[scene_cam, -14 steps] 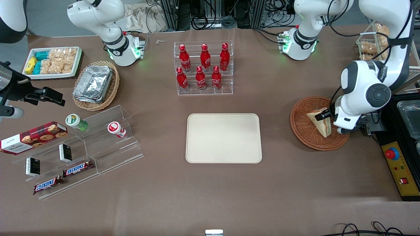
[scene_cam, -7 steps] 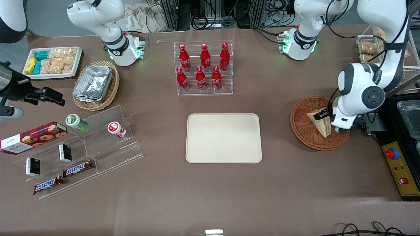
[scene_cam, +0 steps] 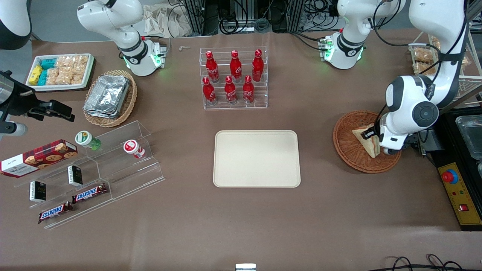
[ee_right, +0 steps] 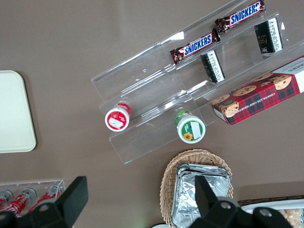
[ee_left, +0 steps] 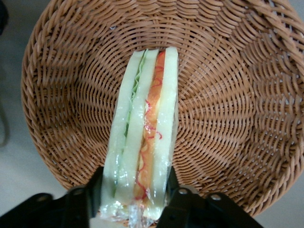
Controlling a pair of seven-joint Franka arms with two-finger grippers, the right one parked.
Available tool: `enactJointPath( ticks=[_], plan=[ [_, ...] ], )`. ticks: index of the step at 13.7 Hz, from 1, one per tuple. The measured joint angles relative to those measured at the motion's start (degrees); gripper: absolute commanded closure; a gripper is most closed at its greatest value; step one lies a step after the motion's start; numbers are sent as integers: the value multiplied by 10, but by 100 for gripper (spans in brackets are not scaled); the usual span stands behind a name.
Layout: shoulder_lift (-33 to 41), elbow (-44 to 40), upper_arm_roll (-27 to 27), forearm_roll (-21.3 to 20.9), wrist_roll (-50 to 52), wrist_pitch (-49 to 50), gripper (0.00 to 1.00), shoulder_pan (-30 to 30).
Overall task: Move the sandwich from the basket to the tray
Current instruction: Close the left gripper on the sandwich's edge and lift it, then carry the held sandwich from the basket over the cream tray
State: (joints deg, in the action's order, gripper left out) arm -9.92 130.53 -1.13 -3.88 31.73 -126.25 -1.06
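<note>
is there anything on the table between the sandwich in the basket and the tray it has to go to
Nothing visible. The gripper is down in the basket with a finger on each side of the sandwich. Only bare table lies between the basket's rim and the tray, which has nothing on it.

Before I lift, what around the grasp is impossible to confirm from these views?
- Front view: the hand over the round reddish-brown wicker basket is mostly hidden by the arm's own white wrist.
- Left wrist view: the wrapped triangular white-bread sandwich is cut off at the picture's edge between the black fingers; contact cannot be confirmed.
</note>
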Motion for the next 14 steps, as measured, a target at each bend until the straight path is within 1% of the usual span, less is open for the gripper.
enactJointPath(
  ticks=[2,4,6,8,11,14],
  plan=[
    [0,0,0,0,5,-1,95,0],
    [0,-3,0,0,13,-1,98,0],
    [5,-15,-1,0,19,7,98,0],
    [13,-60,-4,0,20,79,98,1],
    [20,-176,-8,0,20,221,98,3],
    [21,-255,-14,0,19,293,98,10]
  ],
)
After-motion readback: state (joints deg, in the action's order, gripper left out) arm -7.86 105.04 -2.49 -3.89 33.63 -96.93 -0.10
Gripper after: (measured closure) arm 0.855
